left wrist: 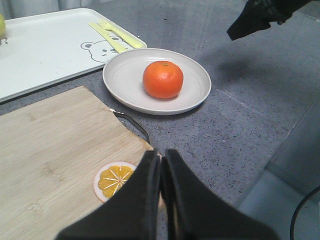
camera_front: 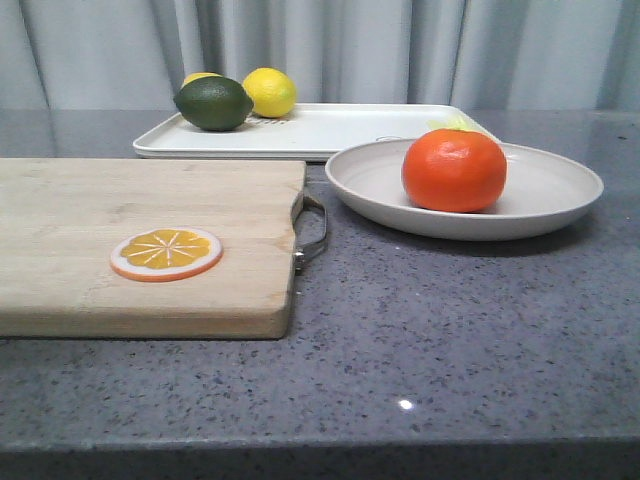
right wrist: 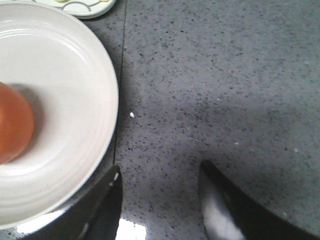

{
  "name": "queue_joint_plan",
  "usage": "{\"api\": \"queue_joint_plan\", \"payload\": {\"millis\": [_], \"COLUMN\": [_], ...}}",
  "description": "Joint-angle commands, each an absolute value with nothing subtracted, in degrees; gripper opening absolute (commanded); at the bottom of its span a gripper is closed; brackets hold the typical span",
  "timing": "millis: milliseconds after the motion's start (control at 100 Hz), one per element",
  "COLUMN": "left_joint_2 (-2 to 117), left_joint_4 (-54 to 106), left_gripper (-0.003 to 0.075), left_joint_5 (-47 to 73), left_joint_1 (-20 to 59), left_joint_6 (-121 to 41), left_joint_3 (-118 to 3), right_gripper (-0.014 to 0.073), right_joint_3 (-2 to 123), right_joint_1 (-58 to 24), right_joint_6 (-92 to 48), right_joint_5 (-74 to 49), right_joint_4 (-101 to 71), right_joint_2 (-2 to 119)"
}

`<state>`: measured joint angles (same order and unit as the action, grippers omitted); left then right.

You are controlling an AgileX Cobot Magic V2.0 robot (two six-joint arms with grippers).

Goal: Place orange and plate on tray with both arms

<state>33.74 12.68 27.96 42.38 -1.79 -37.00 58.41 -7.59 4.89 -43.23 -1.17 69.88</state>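
The orange (camera_front: 455, 170) sits in the off-white plate (camera_front: 560, 195) on the grey table, just in front of the white tray's (camera_front: 320, 130) right end. No gripper shows in the front view. In the left wrist view my left gripper (left wrist: 161, 152) is shut and empty, hovering over the cutting board's corner, well short of the orange (left wrist: 163, 79) and plate (left wrist: 125, 75). In the right wrist view my right gripper (right wrist: 160, 170) is open over bare table beside the plate's rim (right wrist: 100, 90). Only an edge of the orange (right wrist: 12, 125) shows there.
A wooden cutting board (camera_front: 120, 230) with a metal handle (camera_front: 314, 230) fills the left and carries an orange slice (camera_front: 166, 253). On the tray lie a yellow lemon (camera_front: 270, 92), a dark green fruit (camera_front: 213, 103) and yellow cutlery (left wrist: 112, 35). The right arm (left wrist: 260, 17) hangs beyond the plate.
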Motion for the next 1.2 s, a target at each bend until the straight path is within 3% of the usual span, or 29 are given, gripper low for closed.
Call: {"api": "queue_joint_plan", "payload": {"millis": [0, 310, 830, 1020, 1190], "left_joint_2": [33.8, 33.8, 33.8, 33.8, 33.8], "left_joint_4": [12.8, 12.6, 12.3, 11.5, 11.5], "left_gripper": [-0.0020, -0.0020, -0.0020, -0.0020, -0.0020], "left_joint_5": [23.9, 23.9, 23.7, 23.7, 23.7], "left_joint_1": [42.4, 42.4, 42.4, 42.4, 42.4], "left_joint_6": [-1.4, -1.4, -1.4, -1.4, -1.4], "left_joint_3": [-38.5, -38.5, -38.5, -38.5, -38.5], "right_gripper": [0.0373, 0.0373, 0.0367, 0.0290, 0.0129], "right_joint_3": [63.7, 74.8, 78.1, 78.1, 78.1], "right_joint_1": [-8.8, -9.5, -9.9, -9.9, -9.9], "right_joint_6": [4.5, 4.5, 4.5, 4.5, 4.5], "right_joint_5": [-43.6, -52.9, -52.9, -52.6, -52.5], "right_joint_4": [-1.2, -6.3, -6.7, -6.8, -6.8], "right_joint_2": [72.5, 84.4, 93.9, 95.0, 95.0]}}
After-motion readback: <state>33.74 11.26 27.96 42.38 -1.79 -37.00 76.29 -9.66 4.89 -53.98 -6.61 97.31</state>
